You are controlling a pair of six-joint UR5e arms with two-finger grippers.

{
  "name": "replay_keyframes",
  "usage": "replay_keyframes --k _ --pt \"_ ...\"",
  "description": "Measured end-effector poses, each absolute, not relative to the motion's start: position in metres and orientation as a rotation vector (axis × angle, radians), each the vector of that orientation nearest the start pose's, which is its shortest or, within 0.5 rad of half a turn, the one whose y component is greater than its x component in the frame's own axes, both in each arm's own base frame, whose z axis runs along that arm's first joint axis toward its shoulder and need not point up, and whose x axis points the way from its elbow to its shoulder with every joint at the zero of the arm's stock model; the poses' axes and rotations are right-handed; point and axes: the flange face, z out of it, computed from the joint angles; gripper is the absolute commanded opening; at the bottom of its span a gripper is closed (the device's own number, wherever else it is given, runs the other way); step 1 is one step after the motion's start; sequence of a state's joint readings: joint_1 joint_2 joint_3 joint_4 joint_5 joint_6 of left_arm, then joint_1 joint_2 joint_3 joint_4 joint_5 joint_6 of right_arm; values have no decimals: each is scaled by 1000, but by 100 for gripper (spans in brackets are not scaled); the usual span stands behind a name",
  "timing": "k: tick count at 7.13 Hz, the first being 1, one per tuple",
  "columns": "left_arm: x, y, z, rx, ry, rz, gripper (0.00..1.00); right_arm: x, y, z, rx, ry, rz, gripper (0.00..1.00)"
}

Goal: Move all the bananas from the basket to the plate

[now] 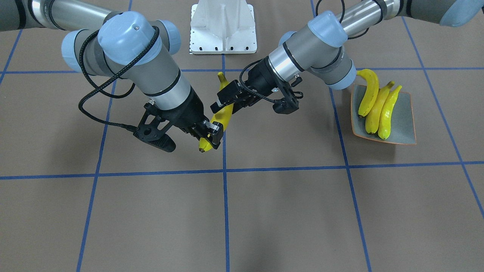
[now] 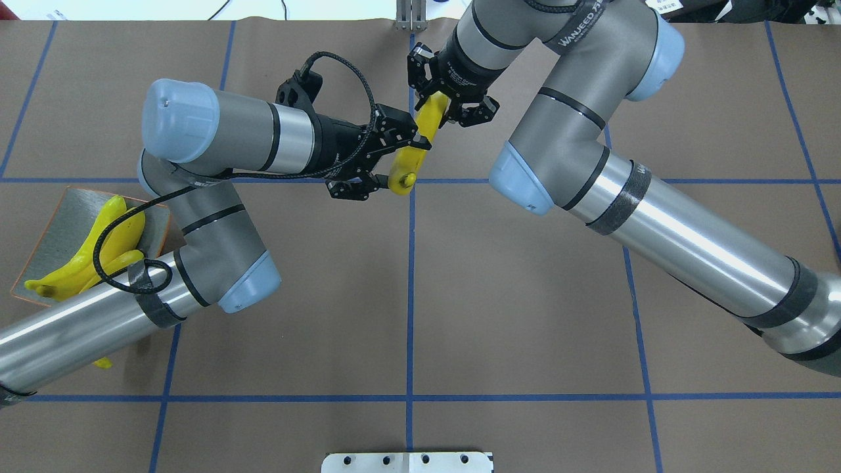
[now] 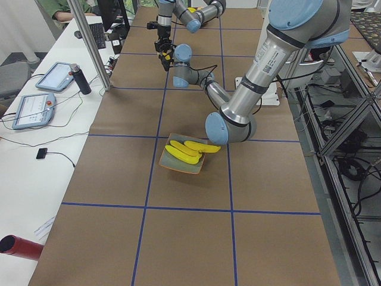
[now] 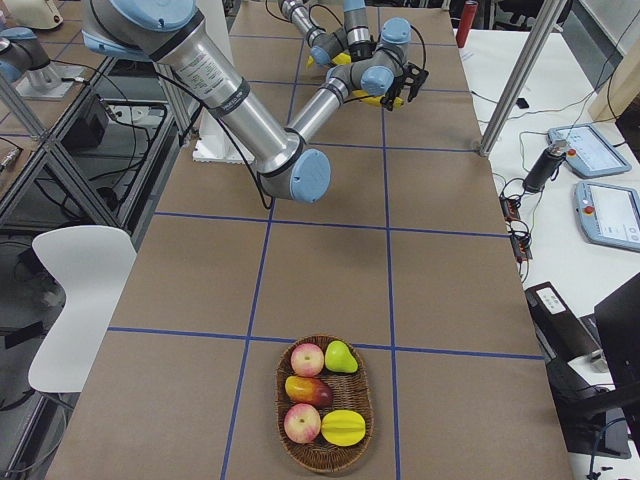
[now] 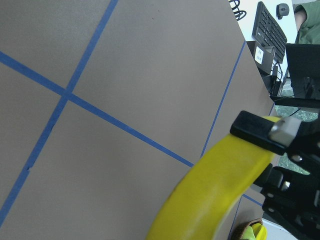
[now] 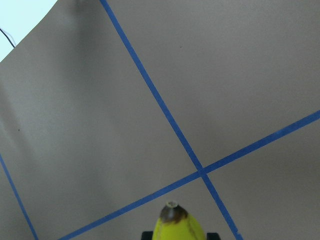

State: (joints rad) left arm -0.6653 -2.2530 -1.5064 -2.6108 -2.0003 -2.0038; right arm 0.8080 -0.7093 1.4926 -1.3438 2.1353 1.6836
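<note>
Two robot arms, the right arm [image 1: 124, 49] and the left arm [image 1: 314, 53], meet above the middle of the paper-covered table [image 1: 287, 211] in what looks like a mid-air handover. At the table's right end the basket [image 4: 300, 458] shows only other fruit [image 4: 308, 360]. At its left end the plate [image 1: 404, 121] carries three bananas [image 1: 374, 109] laid side by side. The fourth banana [image 1: 226, 113] is held off the table between the arms, well apart from the plate. The right gripper [image 1: 211, 133] pinches it near one tip. The left gripper [image 1: 226, 97] straddles its middle, though whether those fingers are pressed home cannot be told. Done well, the left would clamp squarely on the thick middle before the right lets go, then lay the fruit on the plate's bare strip beside the others.
</note>
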Motion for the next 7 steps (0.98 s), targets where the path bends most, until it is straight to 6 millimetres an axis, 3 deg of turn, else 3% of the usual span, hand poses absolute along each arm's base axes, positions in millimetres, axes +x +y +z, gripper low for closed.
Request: replay_keyframes --k 1,2,3,7 --pt "473 -486 156 -137 1666 -477 18 -443 -579 122 -150 -1113 540 0" --pt "474 -486 155 -137 1665 -476 0 -442 -579 121 -148 -1118 538 0" --pt "474 -486 156 -137 1665 -473 0 -442 -579 121 -147 -1121 537 99" --pt "473 -485 162 -152 1653 -458 0 -439 -576 119 -125 -1168 514 100"
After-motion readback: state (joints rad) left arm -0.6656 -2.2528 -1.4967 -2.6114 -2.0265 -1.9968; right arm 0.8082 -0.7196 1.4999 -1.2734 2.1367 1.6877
